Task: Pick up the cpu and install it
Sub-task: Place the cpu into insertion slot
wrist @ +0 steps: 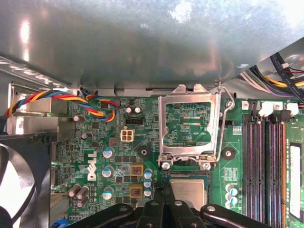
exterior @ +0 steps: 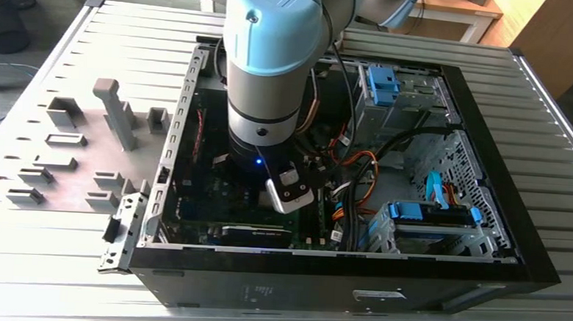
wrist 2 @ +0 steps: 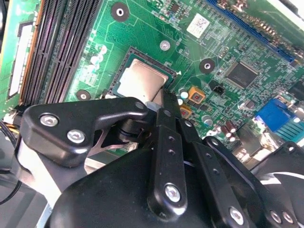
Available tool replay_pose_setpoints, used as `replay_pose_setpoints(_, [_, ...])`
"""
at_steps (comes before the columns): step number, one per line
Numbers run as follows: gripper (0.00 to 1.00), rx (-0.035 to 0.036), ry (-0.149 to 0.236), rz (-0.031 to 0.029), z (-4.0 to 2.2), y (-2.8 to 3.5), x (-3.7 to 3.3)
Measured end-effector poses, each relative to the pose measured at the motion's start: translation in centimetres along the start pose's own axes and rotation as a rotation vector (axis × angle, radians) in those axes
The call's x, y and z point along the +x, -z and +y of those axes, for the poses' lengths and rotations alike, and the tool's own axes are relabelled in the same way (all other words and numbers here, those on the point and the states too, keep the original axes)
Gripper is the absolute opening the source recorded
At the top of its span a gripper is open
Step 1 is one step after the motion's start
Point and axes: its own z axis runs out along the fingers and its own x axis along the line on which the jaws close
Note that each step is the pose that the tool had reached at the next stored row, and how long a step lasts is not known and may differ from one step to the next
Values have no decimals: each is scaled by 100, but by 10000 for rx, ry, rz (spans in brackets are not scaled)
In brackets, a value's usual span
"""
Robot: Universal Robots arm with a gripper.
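The cpu [wrist 2: 140, 78], a small silvery square chip, lies flat in its socket on the green motherboard [wrist 2: 142, 28]; the first wrist view shows the cpu [wrist: 190, 190] partly behind my fingers. My gripper [wrist 2: 164, 95] is shut, its tips together and resting on one edge of the chip, as my gripper [wrist: 166, 187] also looks from the other camera. I cannot tell whether the tips pinch that edge. The metal socket frame [wrist: 189, 92] stands open beside the socket. In the exterior view my arm [exterior: 261, 78] reaches down into the open computer case [exterior: 309, 287].
Dark memory slots [wrist: 266, 161] run along one side of the socket. A fan [wrist: 19, 185] and coloured cables [wrist: 61, 99] lie on the other side. Grey holder blocks [exterior: 112, 111] stand on the table at the exterior view's left, outside the case.
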Motion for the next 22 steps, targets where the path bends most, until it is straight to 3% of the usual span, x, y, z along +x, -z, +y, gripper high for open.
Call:
replay_pose_setpoints(7, [11,-2,3,-1,1,26,-4])
replay_pose_setpoints(17, [11,11,1,7,4,28,-157])
replay_pose_setpoints(22, [11,71,0,7,2,8,-162])
